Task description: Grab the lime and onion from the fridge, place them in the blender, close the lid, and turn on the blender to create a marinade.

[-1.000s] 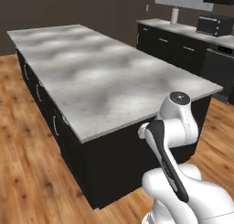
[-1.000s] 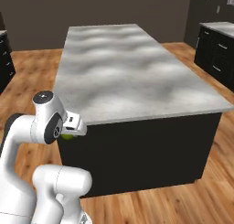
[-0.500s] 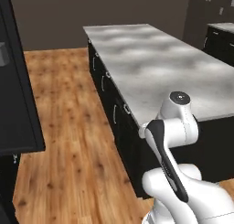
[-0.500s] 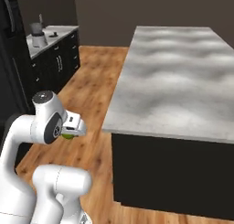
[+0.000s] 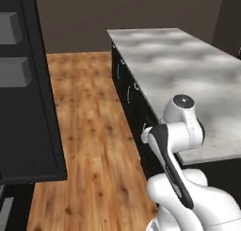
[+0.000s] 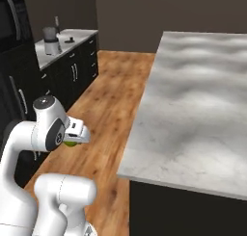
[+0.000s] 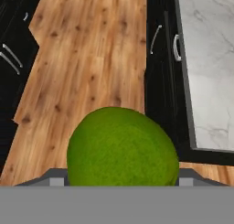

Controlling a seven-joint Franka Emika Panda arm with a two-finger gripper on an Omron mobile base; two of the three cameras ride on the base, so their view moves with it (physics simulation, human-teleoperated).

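Gripper clamped on the lime, carried over the wood floor with the island counter at 2 o'clock. Blender sits on the far counter at 11 o'clock in the right base view.

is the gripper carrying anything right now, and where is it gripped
Yes, the gripper holds the lime. The hand view shows the fruit right in front of the camera, between the fingers; the contact points on its sides are hidden, so the exact place of the hold cannot be told.
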